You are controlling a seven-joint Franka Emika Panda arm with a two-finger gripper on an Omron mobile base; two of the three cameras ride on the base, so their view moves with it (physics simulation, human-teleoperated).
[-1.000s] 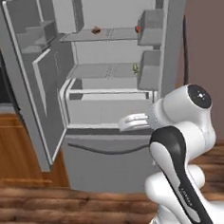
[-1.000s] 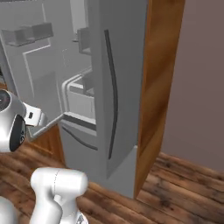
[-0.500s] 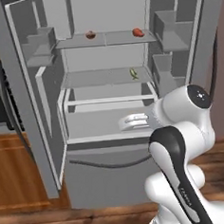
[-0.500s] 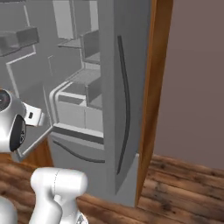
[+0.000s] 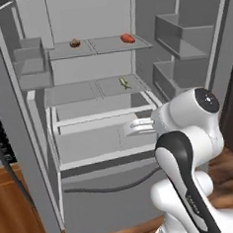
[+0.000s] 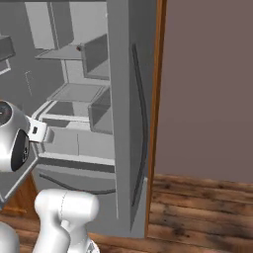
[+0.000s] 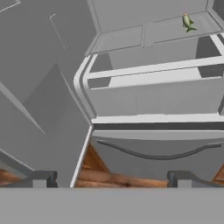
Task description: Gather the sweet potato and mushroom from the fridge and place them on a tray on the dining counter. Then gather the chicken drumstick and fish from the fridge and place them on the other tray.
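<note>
Standing beside a plain mauve-brown wall (image 6: 207,84), edged by a wood side panel (image 6: 157,99); lying underneath, dark wood plank floor (image 6: 197,212); showing soft, even light.

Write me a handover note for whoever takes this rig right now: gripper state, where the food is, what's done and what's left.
Gripper: open, holding nothing, facing the fridge, whose doors stand open.
Upper shelf: a brown item at left, probably the mushroom, and a reddish item at right, too small to name surely.
Middle shelf: the fish, near the right end.
Done: fridge opened. No food picked up.
Left: every pick and both tray loads.
</note>
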